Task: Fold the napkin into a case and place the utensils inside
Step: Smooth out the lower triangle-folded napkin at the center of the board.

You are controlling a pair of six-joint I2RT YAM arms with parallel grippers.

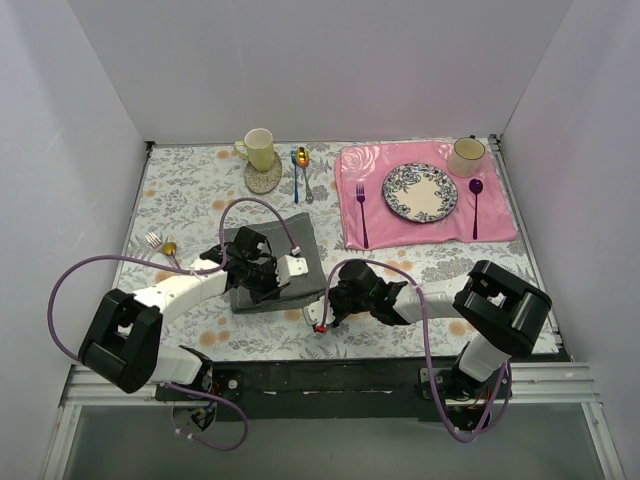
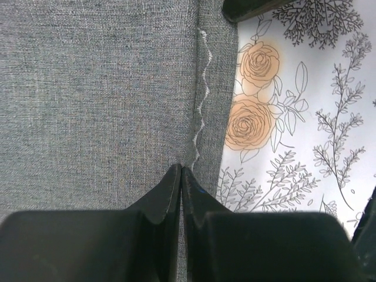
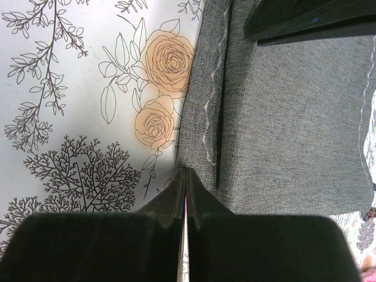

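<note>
The dark grey napkin lies on the floral tablecloth in front of the arms, with a folded layer and a stitched hem along its near side. My left gripper is shut, its tips pinched on the cloth just inside the hem. My right gripper is shut on the napkin's near right edge. The small silver fork and the gold-bowled small spoon lie on the table far left of the napkin.
A pink placemat at back right holds a patterned plate, a purple fork, a purple spoon and a mug. A yellow mug on a coaster and a blue-handled spoon stand at back centre.
</note>
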